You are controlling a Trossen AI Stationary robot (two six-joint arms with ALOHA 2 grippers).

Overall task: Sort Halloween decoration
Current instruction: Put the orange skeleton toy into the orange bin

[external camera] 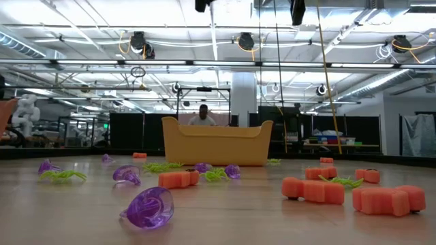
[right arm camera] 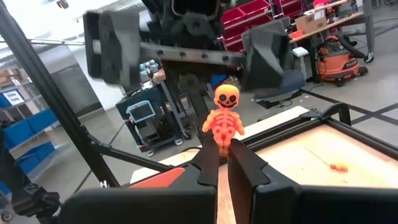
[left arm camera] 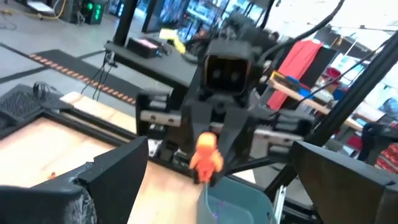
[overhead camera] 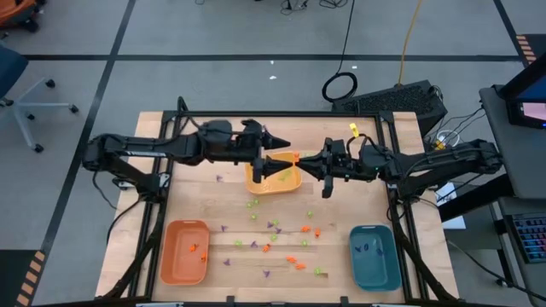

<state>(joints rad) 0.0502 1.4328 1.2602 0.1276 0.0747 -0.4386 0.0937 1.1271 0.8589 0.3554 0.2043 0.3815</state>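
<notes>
Halloween decoration pieces (overhead camera: pixel 271 240) lie scattered on the table in front of the yellow tray (overhead camera: pixel 275 181). Above that tray, the left gripper (overhead camera: pixel 264 168) stands with fingers spread wide; facing it, the right gripper (right arm camera: pixel 222 163) pinches an orange skeleton (right arm camera: pixel 224 122).

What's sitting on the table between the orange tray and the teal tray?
In the high view, scattered Halloween decoration pieces in orange, green and purple lie on bare wood between the orange tray and the teal tray.
</notes>
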